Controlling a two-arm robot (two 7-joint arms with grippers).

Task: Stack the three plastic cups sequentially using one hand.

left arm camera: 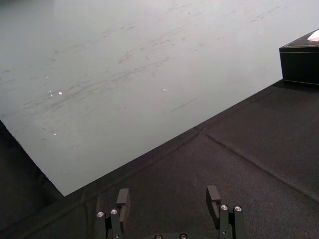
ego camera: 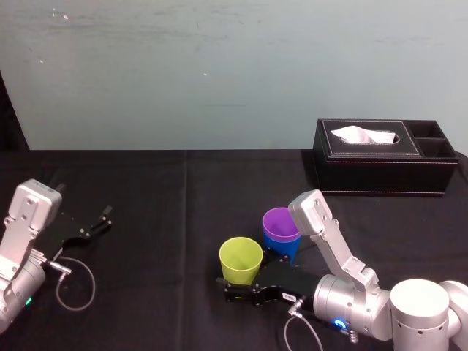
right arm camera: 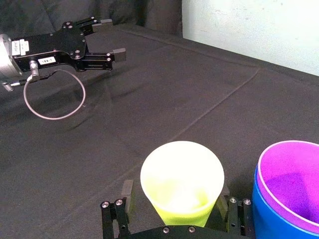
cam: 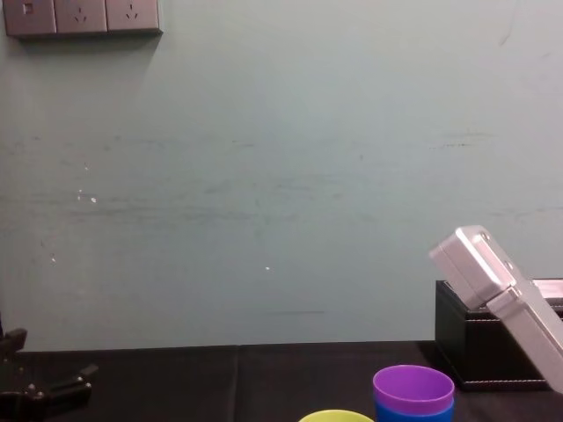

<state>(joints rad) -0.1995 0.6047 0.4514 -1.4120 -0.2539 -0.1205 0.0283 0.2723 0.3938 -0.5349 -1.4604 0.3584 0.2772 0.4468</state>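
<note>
Yellow-green cup: smooth, tapered.

A wide stretch of bare black table is offered between the parked left gripper, whose fingers are spread on nothing, and the yellow-green cup. That cup's right side is crowded by the purple cup nested in the blue cup just beside it, and its lower part is flanked by the spread fingers of the right gripper. The far right corner is taken up by a black tissue box, set well apart from the cups.
</note>
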